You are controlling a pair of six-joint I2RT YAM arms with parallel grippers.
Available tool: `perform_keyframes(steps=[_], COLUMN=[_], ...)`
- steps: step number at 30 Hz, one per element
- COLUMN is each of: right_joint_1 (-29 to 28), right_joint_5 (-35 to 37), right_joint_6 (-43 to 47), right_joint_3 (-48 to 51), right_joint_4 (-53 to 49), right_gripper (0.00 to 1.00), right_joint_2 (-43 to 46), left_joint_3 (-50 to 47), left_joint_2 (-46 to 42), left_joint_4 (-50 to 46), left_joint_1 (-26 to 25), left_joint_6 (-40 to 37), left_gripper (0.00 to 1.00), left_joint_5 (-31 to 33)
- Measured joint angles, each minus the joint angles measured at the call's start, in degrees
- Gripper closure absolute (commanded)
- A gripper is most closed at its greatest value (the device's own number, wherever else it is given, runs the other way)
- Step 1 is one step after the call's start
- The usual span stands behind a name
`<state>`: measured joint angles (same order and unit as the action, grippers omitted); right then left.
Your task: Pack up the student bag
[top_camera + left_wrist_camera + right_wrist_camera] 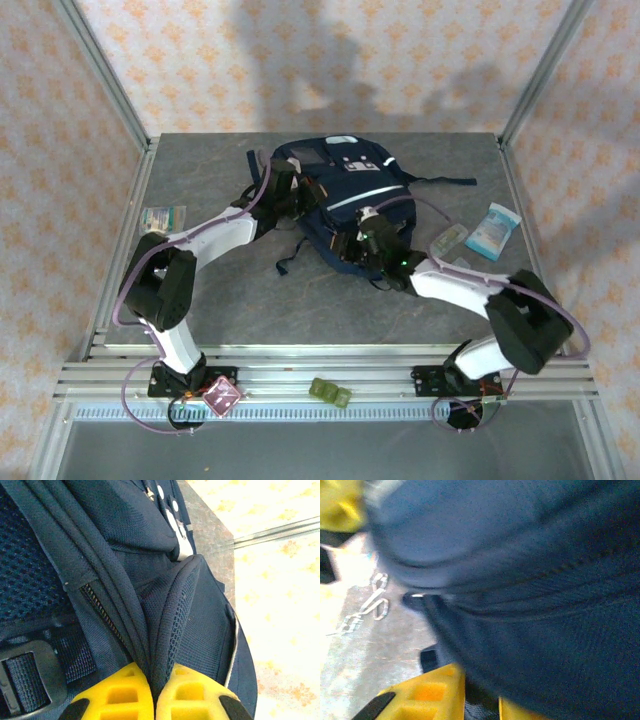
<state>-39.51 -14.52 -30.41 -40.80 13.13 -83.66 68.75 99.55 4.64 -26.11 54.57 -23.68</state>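
One student bag (350, 185), left jaws clamped on its mesh fold, right jaws against fabric, grip unclear

Top camera looks down over the table (250, 300); both wrist cameras sit tight against the student bag (345, 185).

The student bag (530, 605) is blurred in the right wrist view, perhaps covering part of the right hand (480, 700), cropped below.
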Motion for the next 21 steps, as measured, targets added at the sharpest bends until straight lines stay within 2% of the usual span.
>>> perform_keyframes(steps=[2, 4, 6, 8, 13, 21], right_joint_1=[-0.2, -0.5, -0.6, -0.6, -0.6, -2.7], right_joint_5=[0.9, 2.2, 3.2, 3.7, 4.5, 6.9], right_joint_6=[-0.6, -1.6, -2.5, -3.3, -5.4, -10.2], right_joint_3=[1.4, 2.6, 3.3, 3.5, 3.0, -5.6], right_joint_4=[2.4, 3.5, 4.1, 3.8, -1.0, -12.4], right_gripper=[0.82, 0.79, 0.72, 0.60, 0.47, 0.48], right_joint_2=[-2.0, -2.3, -2.1, -1.0, 5.7, 6.5], left_joint_3=[-0.5, -0.8, -0.8, -1.0, -3.8, -7.4], left_joint_2=[-0.1, -0.1, -0.1, -0.2, -2.5, -5.2], left_joint_4=[0.0, -0.1, -0.1, 0.3, 3.7, 6.7], left_joint_1=[0.0, -0.2, -0.2, -0.2, -0.1, -0.3], left_joint_6=[0.5, 0.9, 1.4, 2.3, 5.4, 9.1], left_gripper=[1.00, 1.00, 1.00, 1.00, 1.00, 1.00], left_joint_5=[0.0, -0.1, -0.2, -0.1, 0.1, 1.7])
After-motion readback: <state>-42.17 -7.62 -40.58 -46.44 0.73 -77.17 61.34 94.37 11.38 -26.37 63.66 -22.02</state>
